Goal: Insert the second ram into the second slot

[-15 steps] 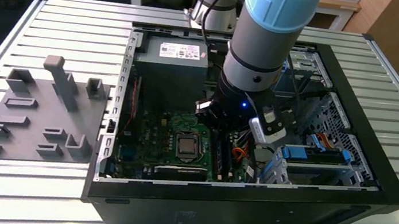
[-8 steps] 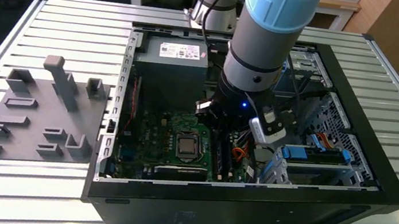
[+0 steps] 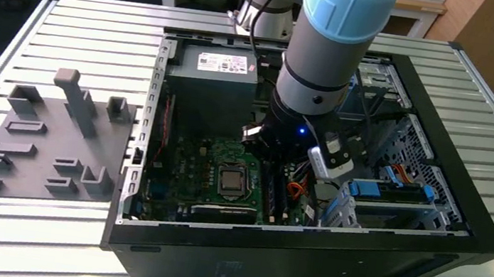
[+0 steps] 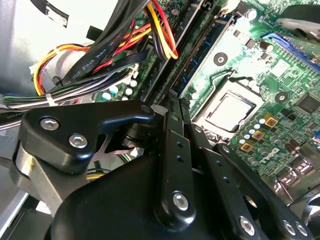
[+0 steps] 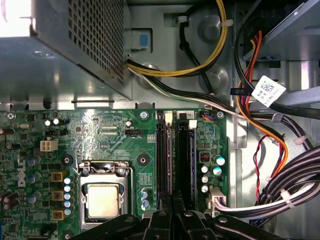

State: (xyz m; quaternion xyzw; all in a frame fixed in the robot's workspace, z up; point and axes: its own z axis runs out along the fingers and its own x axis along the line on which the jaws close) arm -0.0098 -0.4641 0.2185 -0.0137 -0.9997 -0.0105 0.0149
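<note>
An open computer case (image 3: pixel 474 233) lies on the table with its motherboard (image 5: pixel 110 135) facing up. The memory slots (image 5: pixel 162 155) run beside the processor socket (image 5: pixel 102 197). My gripper (image 3: pixel 272 163) is down inside the case, right over these slots. In both wrist views its fingers (image 4: pixel 173 125) are drawn close together. A thin blue stick, the second ram (image 4: pixel 210 42), stands on edge in line with the slots (image 4: pixel 192 57) and runs out from between the fingertips. The same ram (image 5: pixel 186 160) sits low at the slot next to the empty black one. How deep it sits is hidden.
Bundles of black, red and yellow cables (image 5: pixel 260 150) hang close beside the slots. The grey power supply (image 3: pixel 213 69) fills the case's far end, and blue drive-bay latches (image 3: pixel 383 192) sit toward the exterior view's right. A grey holder block (image 3: pixel 46 141) stands on the slatted table (image 3: pixel 81 23).
</note>
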